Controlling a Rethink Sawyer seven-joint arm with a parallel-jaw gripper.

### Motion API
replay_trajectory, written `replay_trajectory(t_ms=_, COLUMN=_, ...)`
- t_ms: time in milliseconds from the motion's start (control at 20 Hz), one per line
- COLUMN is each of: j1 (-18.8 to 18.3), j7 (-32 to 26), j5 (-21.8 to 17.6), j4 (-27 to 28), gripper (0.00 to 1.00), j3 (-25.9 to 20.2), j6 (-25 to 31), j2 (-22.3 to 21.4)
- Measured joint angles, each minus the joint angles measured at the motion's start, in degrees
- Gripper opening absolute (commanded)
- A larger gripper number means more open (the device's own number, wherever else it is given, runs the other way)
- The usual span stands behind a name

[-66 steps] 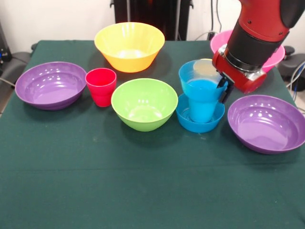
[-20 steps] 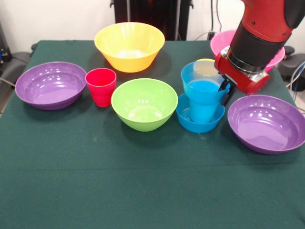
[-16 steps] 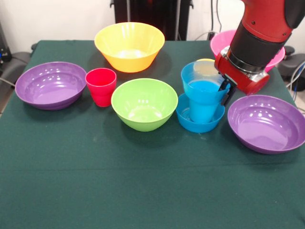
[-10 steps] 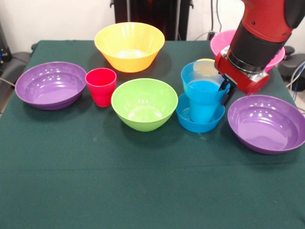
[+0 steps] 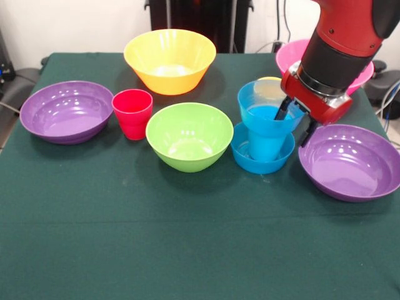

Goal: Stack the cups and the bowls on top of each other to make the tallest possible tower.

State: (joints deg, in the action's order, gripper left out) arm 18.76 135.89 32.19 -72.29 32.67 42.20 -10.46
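The tower stands right of centre: a small blue bowl (image 5: pixel 261 157) on the table, a blue cup (image 5: pixel 265 141) upright in it, and a second small blue bowl (image 5: pixel 265 105) on top of the cup. A yellow-orange cup (image 5: pixel 270 83) shows just behind the upper bowl's rim. My gripper (image 5: pixel 295 123) is open, its fingers spread either side of the upper blue bowl's right rim, one inside and one outside. A red cup (image 5: pixel 132 113) stands alone at the left, between a purple bowl (image 5: pixel 66 111) and the lime green bowl (image 5: pixel 189 135).
A large orange-yellow bowl (image 5: pixel 170 59) sits at the back. A pink bowl (image 5: pixel 287 55) is partly hidden behind my arm. A second purple bowl (image 5: pixel 350 161) lies just right of the tower, under my gripper's outer finger. The green table cloth (image 5: pixel 187 250) fills the front.
My fingers have spread apart and let go of the upper blue bowl's rim. The bowl stays on the blue cup. Earlier the bowl shifted slightly right.
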Motion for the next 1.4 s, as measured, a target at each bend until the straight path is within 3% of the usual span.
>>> replay_trajectory(t_ms=900, j1=-0.2, j7=0.0, j5=-0.1, j4=0.0, gripper=1.0, j3=0.0, j6=0.0, j2=0.1)
replay_trajectory(t_ms=1400, j1=-2.2, j7=0.0, j5=-0.3, j4=0.0, gripper=1.0, j3=-0.1, j6=0.0, j2=-0.2)
